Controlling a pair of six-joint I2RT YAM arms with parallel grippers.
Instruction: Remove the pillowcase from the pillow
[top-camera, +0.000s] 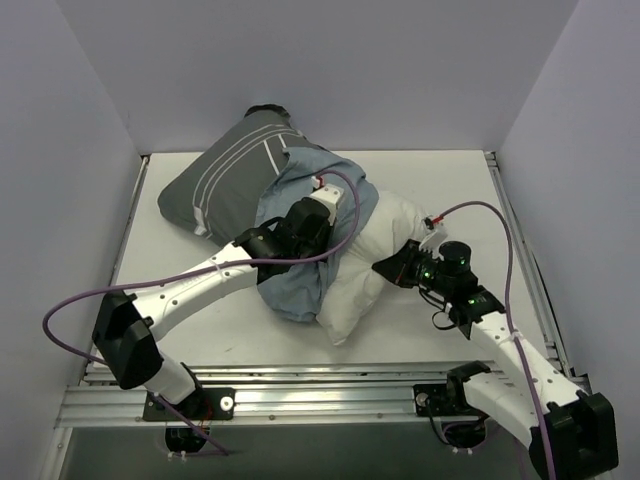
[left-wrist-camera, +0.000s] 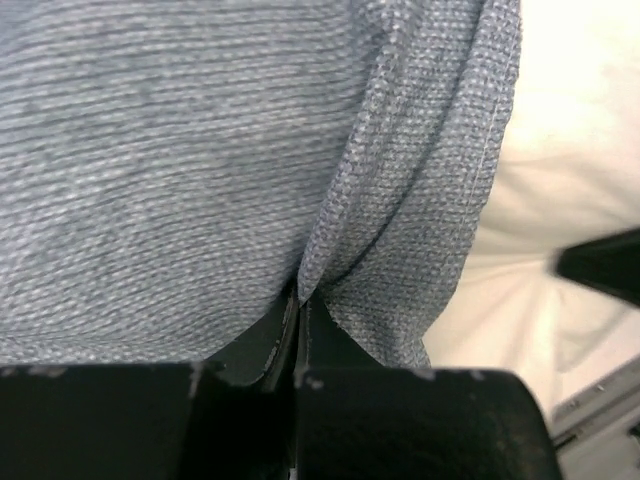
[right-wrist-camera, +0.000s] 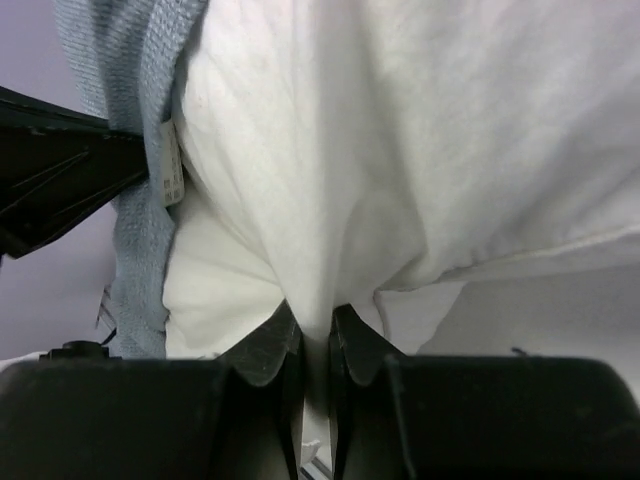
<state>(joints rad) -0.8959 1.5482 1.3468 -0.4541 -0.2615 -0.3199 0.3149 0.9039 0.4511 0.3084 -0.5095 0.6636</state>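
Left gripper (left-wrist-camera: 300, 305) clamped on a pillowcase (left-wrist-camera: 170, 170) fold at the pillow's (right-wrist-camera: 420, 130) left side, right gripper (right-wrist-camera: 316, 325) pinched the pillow's right edge

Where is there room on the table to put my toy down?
The table is bare in the far right corner, beyond the pillow. Also bare: the near strip between both arms. The middle is crowded: pillowcase, pillow, left gripper and right gripper pinching them.
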